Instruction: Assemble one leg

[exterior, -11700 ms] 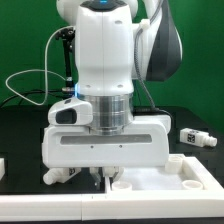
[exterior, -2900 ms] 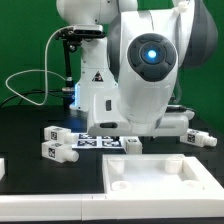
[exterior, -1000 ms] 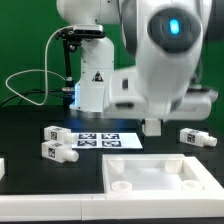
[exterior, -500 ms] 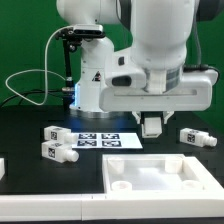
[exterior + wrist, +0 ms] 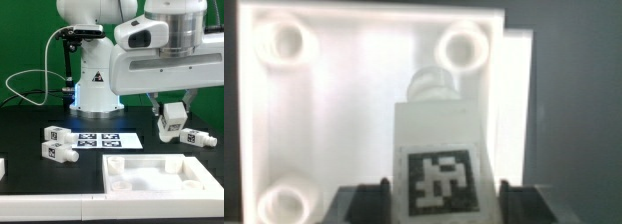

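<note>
My gripper (image 5: 170, 126) is shut on a leg (image 5: 172, 115), a small white peg whose blocky end carries a black-and-white tag, and holds it in the air above the far right part of the white tabletop (image 5: 150, 160). In the wrist view the leg (image 5: 439, 150) sits between my gripper's (image 5: 441, 203) dark fingers (image 5: 367, 200), with its round stem pointing down at the tabletop (image 5: 367, 100), near a corner hole (image 5: 464, 47). Three more legs lie on the black table: two at the exterior view's left (image 5: 58, 133) (image 5: 55, 152) and one at its right (image 5: 197, 138).
The marker board (image 5: 100, 141) lies flat behind the tabletop. The robot's white base (image 5: 95, 80) stands at the back with black and white cables at the exterior view's left. The tabletop shows two more round holes (image 5: 283, 42) (image 5: 283, 200) in the wrist view.
The gripper has moved toward the exterior view's right, carrying the leg, and the arm's big white body has risen, so the jaws and the leg now show clearly.
</note>
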Controlling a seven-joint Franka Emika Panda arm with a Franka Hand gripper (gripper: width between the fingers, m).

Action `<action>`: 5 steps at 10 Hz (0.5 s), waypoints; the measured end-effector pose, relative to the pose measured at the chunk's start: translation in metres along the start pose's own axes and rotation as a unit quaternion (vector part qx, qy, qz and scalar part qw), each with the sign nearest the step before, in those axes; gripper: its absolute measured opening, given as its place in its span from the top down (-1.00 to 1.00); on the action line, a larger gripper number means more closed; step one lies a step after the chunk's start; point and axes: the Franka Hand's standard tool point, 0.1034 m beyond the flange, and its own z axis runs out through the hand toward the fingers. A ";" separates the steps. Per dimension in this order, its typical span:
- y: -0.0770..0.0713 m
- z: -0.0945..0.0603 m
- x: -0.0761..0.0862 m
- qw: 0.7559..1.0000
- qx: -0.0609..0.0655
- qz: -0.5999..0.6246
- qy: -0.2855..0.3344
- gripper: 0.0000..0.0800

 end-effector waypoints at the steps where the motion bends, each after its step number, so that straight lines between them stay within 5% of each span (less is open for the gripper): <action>1: 0.002 0.003 -0.007 1.000 -0.001 0.001 0.010 0.29; 5: -0.003 -0.001 0.019 0.984 -0.006 -0.005 0.178 0.29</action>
